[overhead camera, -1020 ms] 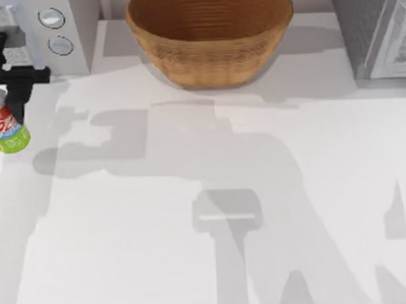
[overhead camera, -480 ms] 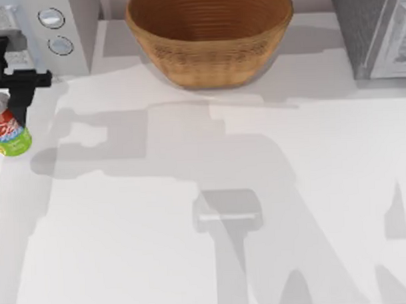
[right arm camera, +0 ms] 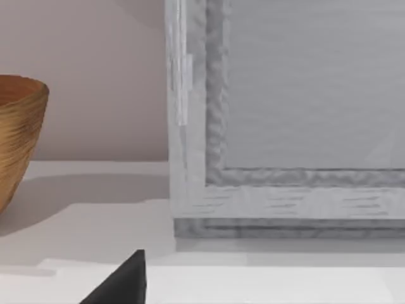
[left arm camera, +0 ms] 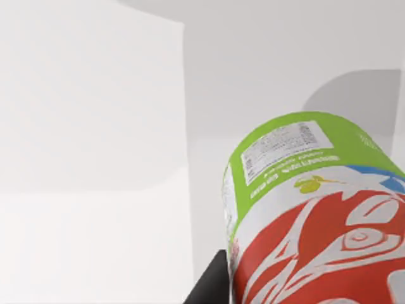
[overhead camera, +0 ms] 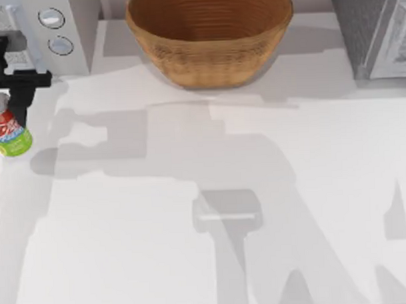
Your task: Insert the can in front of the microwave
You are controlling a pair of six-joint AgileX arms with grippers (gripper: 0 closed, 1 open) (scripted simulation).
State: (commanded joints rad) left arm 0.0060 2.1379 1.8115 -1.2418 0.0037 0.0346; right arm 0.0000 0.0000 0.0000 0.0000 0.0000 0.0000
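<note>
The can, silver-topped with a red band over lime green, hangs slightly tilted at the table's far left edge. It is just in front of the white microwave, which has two round knobs. My left gripper reaches down from the microwave side and is shut on the can's upper part. In the left wrist view the can looms close, with one black finger against its side. A dark corner of my right gripper shows low in the right wrist view, facing the grey appliance.
A large wicker basket stands at the back centre. A darker grey speckled appliance with a white-framed door sits at the back right. Arm shadows cross the white table.
The can shifted slightly to the right and stands more upright than a second ago. In the last half second it barely moved.
</note>
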